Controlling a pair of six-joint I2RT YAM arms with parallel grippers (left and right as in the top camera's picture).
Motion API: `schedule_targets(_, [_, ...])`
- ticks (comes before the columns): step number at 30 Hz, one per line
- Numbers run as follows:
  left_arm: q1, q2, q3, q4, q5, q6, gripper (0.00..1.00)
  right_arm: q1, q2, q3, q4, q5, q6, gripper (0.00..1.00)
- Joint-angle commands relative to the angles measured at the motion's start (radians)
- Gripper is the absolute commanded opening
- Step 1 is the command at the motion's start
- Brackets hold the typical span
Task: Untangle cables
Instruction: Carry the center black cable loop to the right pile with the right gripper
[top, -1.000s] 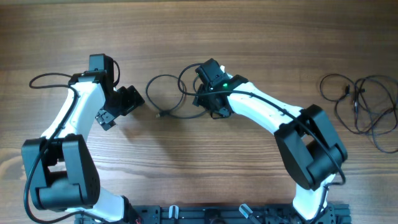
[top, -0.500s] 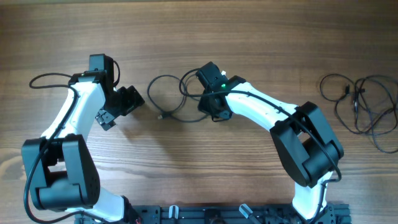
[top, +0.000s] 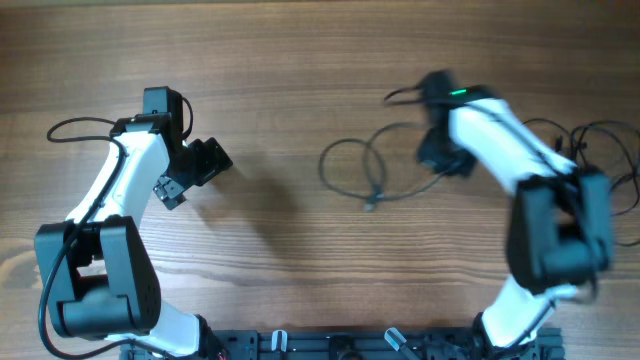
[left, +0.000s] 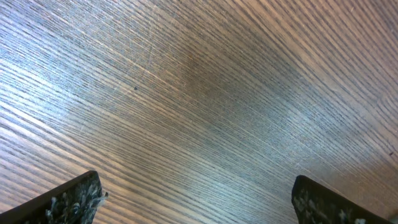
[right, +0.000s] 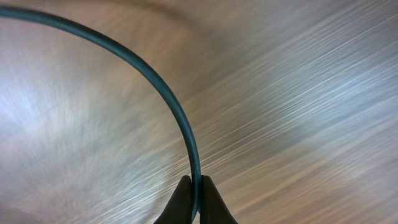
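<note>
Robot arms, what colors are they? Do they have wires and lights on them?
Both the left arm and right arm are white tubes with chunky black joints. A thin black wire loops along the left one; a small green light glows on the right. The left tool has dark, scuffed fingers; the right tool has slim black tips.

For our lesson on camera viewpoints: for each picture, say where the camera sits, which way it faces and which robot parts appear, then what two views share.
Overhead: fixed above, facing down at the brown wood-grain table; both white arms, left gripper, right gripper and a thin black looped cable show.
Left wrist: on the left arm, facing bare wood; only its two spread fingertips show.
Right wrist: on the right arm, close to the table; its fingertips pinch the cable.
Shared: overhead and right wrist both show that cable.
</note>
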Motion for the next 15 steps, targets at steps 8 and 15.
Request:
schedule_targets(8, [0.003, -0.020, 0.001, 0.002, 0.016, -0.003, 1.00, -0.439, -0.484, 0.352, 0.113, -0.042, -0.308, 0.04])
schedule_targets(15, [0.003, -0.020, 0.001, 0.001, 0.016, -0.003, 1.00, -0.503, -0.504, 0.331, 0.063, -0.041, -0.301, 0.05])
